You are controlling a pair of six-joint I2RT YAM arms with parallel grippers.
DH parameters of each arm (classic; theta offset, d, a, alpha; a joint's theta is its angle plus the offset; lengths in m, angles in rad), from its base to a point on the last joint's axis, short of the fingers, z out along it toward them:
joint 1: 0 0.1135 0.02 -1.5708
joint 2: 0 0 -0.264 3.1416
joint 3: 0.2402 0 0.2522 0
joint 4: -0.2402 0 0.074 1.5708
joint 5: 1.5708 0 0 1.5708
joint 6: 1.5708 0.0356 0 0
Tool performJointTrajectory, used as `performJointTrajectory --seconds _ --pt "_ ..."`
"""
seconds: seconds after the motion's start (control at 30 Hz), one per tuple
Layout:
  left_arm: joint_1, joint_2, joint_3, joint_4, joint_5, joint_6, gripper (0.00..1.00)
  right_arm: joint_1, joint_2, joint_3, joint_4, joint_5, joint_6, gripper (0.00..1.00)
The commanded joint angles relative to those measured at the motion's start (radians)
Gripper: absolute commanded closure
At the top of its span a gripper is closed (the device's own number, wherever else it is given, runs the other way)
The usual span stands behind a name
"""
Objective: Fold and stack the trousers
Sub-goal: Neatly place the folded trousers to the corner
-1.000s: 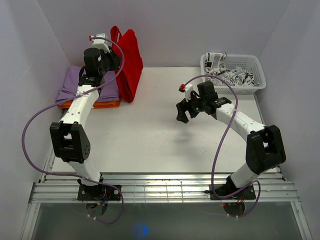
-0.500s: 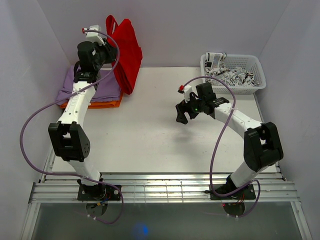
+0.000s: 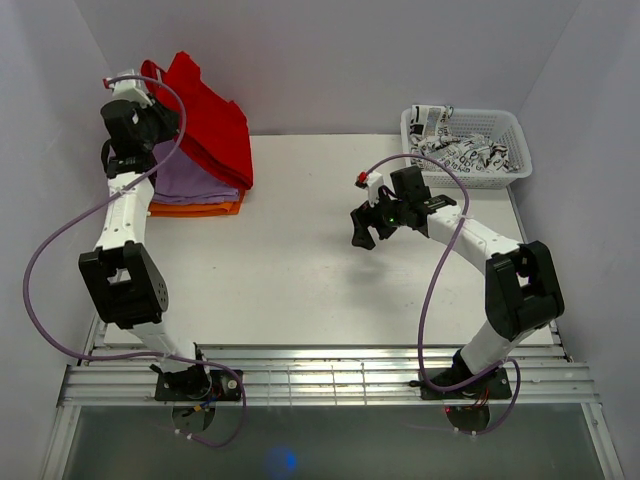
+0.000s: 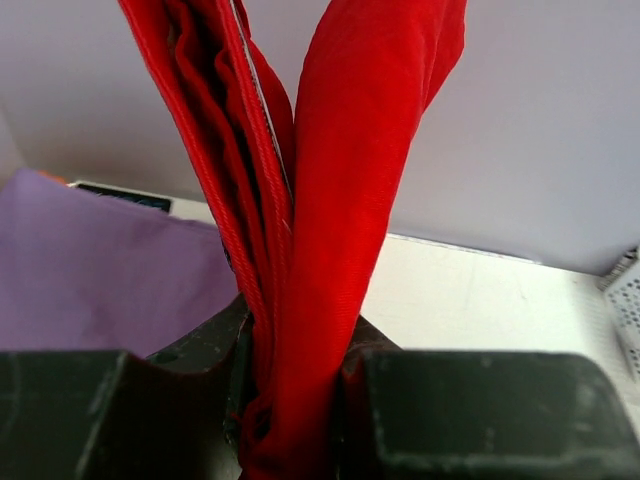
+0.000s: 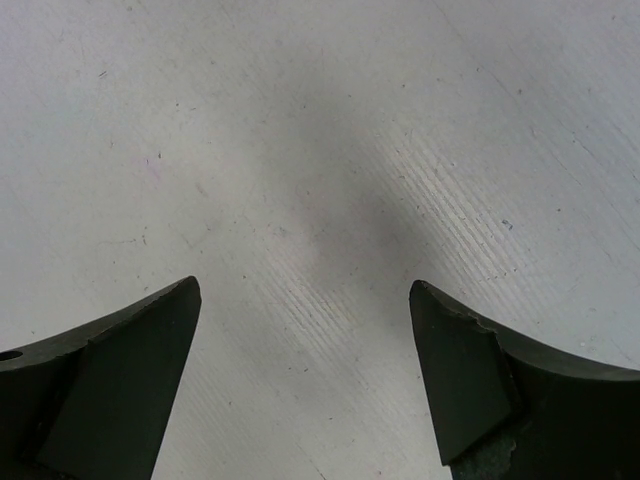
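Trousers: the red trousers point(image 3: 205, 120) are up at the bench's 10 o'clock corner, bunched and lifted. Their lower folds appear to drape onto the purple cloth point(image 3: 185, 180), which lies on the orange cloth point(image 3: 195, 209).

Left end effector: the left end effector point(image 4: 290, 400) is pinching a thick wad of red fabric, several layers deep. In the wrist view, 2 lobes of cloth spread apart beyond the grip.

Right end effector: the right end effector point(image 3: 365, 228) is spread wide and holds nothing. It hovers over the bare bench point(image 3: 300, 280) just to the 3 o'clock side of centre, well apart from the trousers.

Risk 1, the fold: there is only 1 pinch on the bundle and no second hold on the free edge. My read is that the layers could slide and the fold fall open on set-down.

Risk 2, the stack: the hanging cloth seems to touch the purple cloth. Any drag towards 3 o'clock could pull that cloth askew on the orange one.

Risk 3, the landing: most of the red mass sits towards the stack's 3 o'clock edge. Let go here, it could slump off onto the bench.

Risk 4, the release: the fabric is jammed deep between the jaws. It may cling as they part and get tugged along.

Basket: the white basket point(image 3: 470, 178) holds the patterned cloth point(image 3: 465, 152) at 1 o'clock, well apart from all this. I see no hazard there.
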Motion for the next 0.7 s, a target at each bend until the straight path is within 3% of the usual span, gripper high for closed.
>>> performJointTrajectory --seconds 0.0,0.3,0.67 --pt "0.07 -0.094 -0.031 0.164 0.028 0.013 1.0 -0.002 0.015 0.03 -0.013 -0.011 -0.004 0.1" --pt "0.215 0.065 -0.085 0.178 0.106 0.086 1.0 -0.003 0.052 0.035 -0.048 -0.005 -0.024 0.1" --pt "0.301 0.324 0.088 0.116 0.201 0.174 1.0 -0.003 0.078 0.044 -0.077 -0.012 -0.027 0.1"
